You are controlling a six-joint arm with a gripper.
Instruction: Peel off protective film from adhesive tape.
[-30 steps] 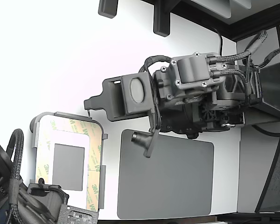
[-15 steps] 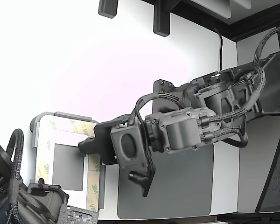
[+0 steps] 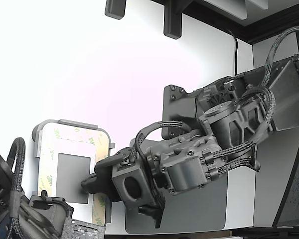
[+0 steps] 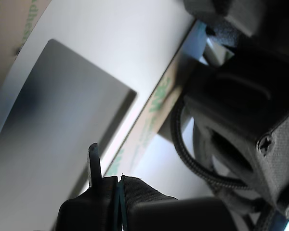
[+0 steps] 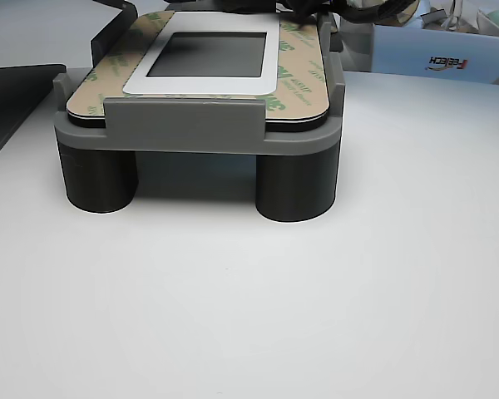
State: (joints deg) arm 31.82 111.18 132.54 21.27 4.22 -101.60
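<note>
Down near the lower middle of the exterior view, the gripper [image 3: 89, 185] reaches toward the right-hand edge of a light grey tray [image 3: 65, 123] that sits at that view's left on the white table [image 3: 79, 64]. On the tray lies the frame of adhesive tape, covered by the protective film [image 3: 98, 142], a tan liner printed with pale green "3M" logos that runs around a white border and a small grey rectangle [image 3: 73, 177]. From the wrist view, the gripper [image 4: 106, 179] shows its two dark fingers [image 4: 94, 161] pressed together with only a thin seam between them, right over the inner edge of the printed film strip [image 4: 151, 115]; whether any film is pinched between them cannot be told. A large dark grey mat [image 3: 204, 211] lies on the table under the arm, toward the exterior view's right. Seen from the other view, the tray [image 5: 200, 133] stands raised on dark round legs [image 5: 295, 187], with the film [image 5: 295, 79] lying flat along its top. A second arm's cabled body [image 3: 25, 216] sits at the exterior view's lower left, just beside the tray.
</note>
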